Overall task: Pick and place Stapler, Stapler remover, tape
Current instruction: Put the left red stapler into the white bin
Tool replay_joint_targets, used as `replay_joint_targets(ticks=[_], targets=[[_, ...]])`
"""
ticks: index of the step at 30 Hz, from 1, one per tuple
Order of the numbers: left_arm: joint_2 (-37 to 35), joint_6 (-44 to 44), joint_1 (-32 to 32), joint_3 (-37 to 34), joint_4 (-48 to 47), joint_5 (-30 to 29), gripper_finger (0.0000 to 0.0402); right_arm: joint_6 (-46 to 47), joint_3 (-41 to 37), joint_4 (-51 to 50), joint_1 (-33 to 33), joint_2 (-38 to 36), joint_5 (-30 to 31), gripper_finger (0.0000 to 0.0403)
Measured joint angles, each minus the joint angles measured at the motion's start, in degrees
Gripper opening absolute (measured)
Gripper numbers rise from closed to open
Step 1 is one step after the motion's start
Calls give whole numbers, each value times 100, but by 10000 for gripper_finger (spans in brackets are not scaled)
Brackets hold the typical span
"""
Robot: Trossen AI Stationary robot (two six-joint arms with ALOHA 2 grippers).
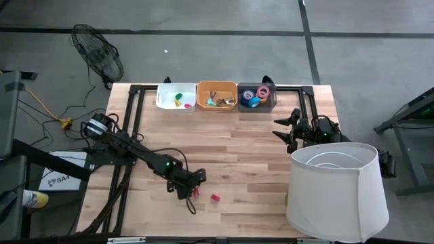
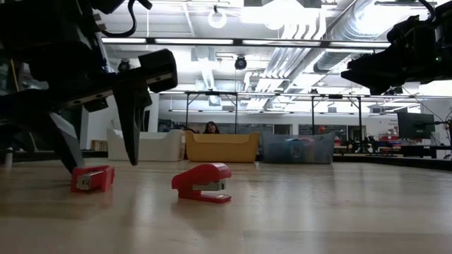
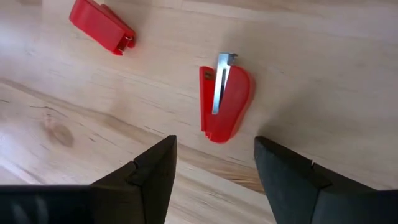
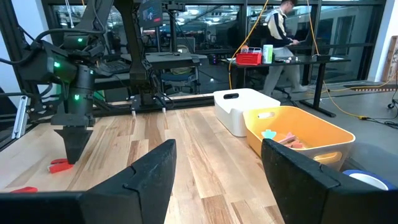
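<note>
So you're partway through, by the look of it. Two red staplers are still out on the table (image 1: 271, 163): one sits right under the left gripper (image 1: 192, 192), the second stapler (image 1: 215, 198) just beside it toward the middle. In the left wrist view the near stapler (image 3: 225, 102) lies on its side with the metal strip showing, just ahead of the open fingers (image 3: 152, 171) and not touched yet. The other one (image 3: 101, 26) sits farther off.

From the low view the left gripper's fingers (image 2: 131, 116) hang spread wide, tips close to the wood, straddling the stapler (image 2: 92, 178) there, with the other stapler (image 2: 203, 183) apart from it. Nothing is held.

The right gripper (image 1: 288, 129) waits up near the bins, jaws wide and empty.

Along the far edge you've got three bins: a white bin (image 1: 175, 97) with a few small coloured bits, an orange bin (image 1: 216, 96) with mixed small items I can't make out, and a dark bin (image 1: 256, 97) with the tape rolls (image 1: 255, 95) already in it. So tape looks done. Whether the staple removers are in the orange bin, I can't tell.

My guess is the two staplers are what's left, and you're lined up to close on the first one. There's also a white lampshade (image 1: 337, 190) sitting at the right front corner.
</note>
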Motion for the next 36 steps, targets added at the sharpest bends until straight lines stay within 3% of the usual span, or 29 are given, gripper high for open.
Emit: replay_joint_targets(ticks=[17, 36], targets=[[163, -438, 2, 0, 334, 1012, 209, -2, 0, 0, -1, 0, 0, 227], [479, -874, -1, 7, 612, 1064, 107, -1, 0, 0, -2, -2, 1, 227]])
